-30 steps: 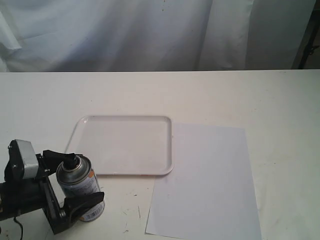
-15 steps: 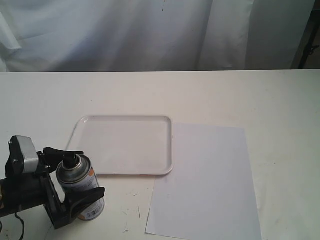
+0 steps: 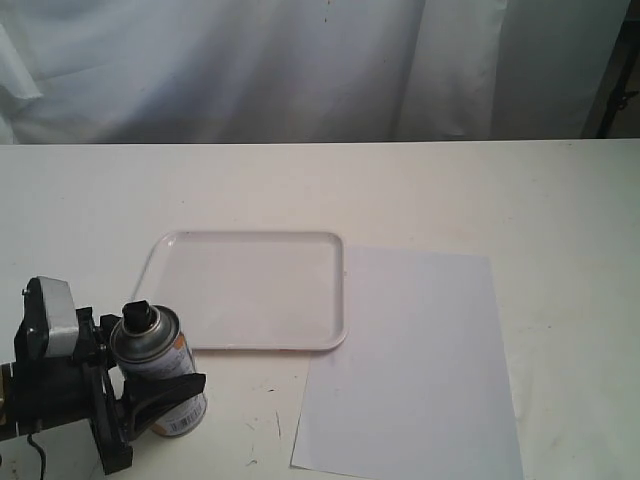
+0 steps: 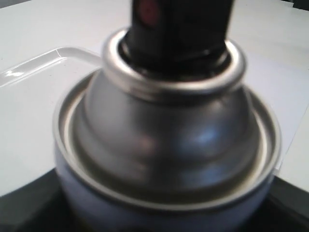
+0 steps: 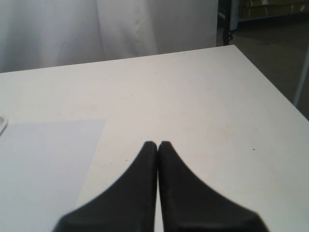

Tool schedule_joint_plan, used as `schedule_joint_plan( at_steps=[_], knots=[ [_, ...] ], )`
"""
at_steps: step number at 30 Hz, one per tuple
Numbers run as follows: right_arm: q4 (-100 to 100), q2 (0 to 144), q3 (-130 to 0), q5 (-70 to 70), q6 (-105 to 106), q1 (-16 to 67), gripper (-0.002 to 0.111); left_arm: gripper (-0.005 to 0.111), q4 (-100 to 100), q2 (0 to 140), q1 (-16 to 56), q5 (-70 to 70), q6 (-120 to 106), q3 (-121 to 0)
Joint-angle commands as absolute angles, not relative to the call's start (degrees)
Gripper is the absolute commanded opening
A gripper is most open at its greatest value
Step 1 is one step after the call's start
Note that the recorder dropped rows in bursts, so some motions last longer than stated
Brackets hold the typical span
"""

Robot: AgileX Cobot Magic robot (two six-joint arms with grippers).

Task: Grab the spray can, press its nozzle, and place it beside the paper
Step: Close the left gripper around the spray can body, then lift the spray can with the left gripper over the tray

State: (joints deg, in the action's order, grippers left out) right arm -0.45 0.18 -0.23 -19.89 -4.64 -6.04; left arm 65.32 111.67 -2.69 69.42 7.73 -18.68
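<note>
Left gripper [image 3: 150, 370] clamps the upright spray can [image 3: 150, 345] round its body at the bench's [image 3: 450, 190] 7 o'clock corner, near the tray [image 3: 250, 290], leaving the nozzle [image 3: 138, 316] exposed for pressing, paper [image 3: 410, 370] off toward 3 o'clock, right gripper [image 5: 158, 145] pinched closed on nothing.

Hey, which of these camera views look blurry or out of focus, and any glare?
Left wrist view: the spray can fills the frame, soft-focused, its nozzle most blurred, pale highlights on the dome. Right wrist view: the right gripper's fingers blur nearest the lens; the table is sharp. Exterior view: evenly lit, no harsh glare.
</note>
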Motion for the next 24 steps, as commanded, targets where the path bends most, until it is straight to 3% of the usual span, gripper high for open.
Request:
schedule_joint_plan(
  at_steps=[1, 4, 7, 17, 24],
  knots=[
    [-0.5, 0.0, 0.0, -19.8, -4.7, -5.7, 0.000, 0.024, 64.7, 111.5, -2.4, 70.0, 7.2, -19.0],
    [-0.6, 0.0, 0.0, -19.8, -4.7, -5.7, 0.000, 0.022, 62.5, 110.6, -2.4, 70.0, 7.7, -19.0],
    [-0.6, 0.0, 0.0, -19.8, -4.7, -5.7, 0.000, -0.001, 60.2, 108.8, -2.4, 70.0, 9.1, -19.0],
    [-0.6, 0.0, 0.0, -19.8, -4.7, -5.7, 0.000, 0.000, 55.4, 97.7, -2.4, 70.0, 16.3, -19.0],
    [-0.6, 0.0, 0.0, -19.8, -4.7, -5.7, 0.000, 0.000, 60.8, 89.2, -2.4, 62.9, 33.4, -23.3]
  ],
)
